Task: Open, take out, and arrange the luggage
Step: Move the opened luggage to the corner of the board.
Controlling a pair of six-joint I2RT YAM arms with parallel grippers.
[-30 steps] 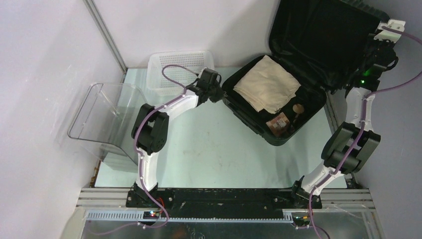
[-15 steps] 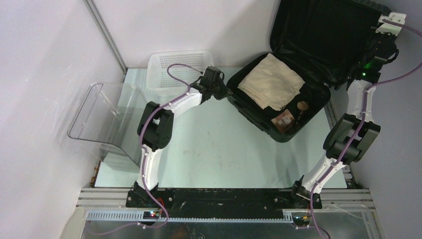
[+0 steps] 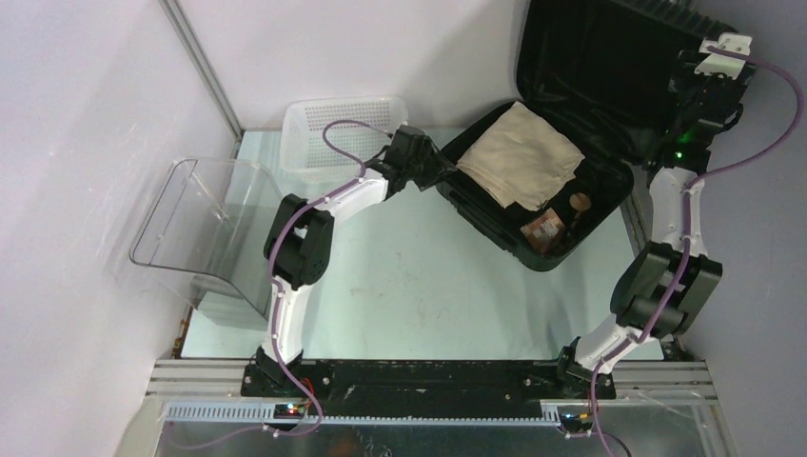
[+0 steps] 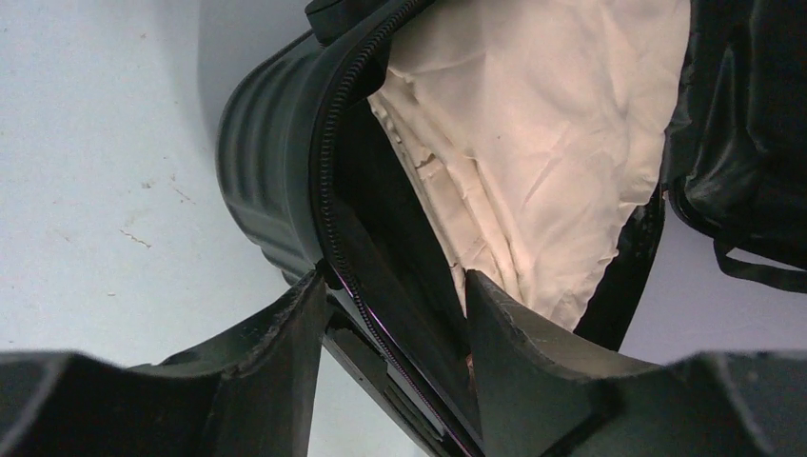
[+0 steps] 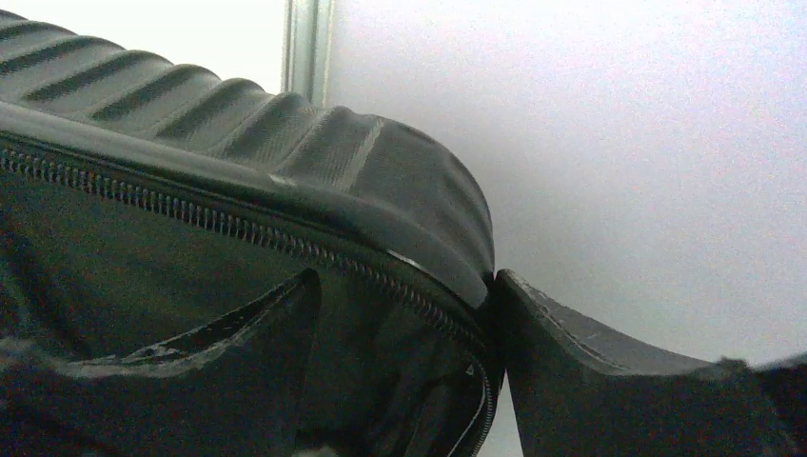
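Presently: luggage open, both tools astride its rims, contents not yet out

Working outward from the arm bases, the pale surface runs up to the luggage, which sits at the far right with its base flat. I judge its long axis to slant from far left to near right.

My left tool stands at the luggage's left corner. Its jaws are parted with the zippered base rim between them, not clamped on it.

A folded cream cloth lies in the base just right of that tool, so the left arm is the nearer one for a first lift-out. A brown packet and a small round item lie toward the near-right end.

Farthest back, the lid stands upright. My right tool straddles its top rim, jaws wide, holding nothing.

Whatever lies under the cloth is hidden. The round item is too small to name.
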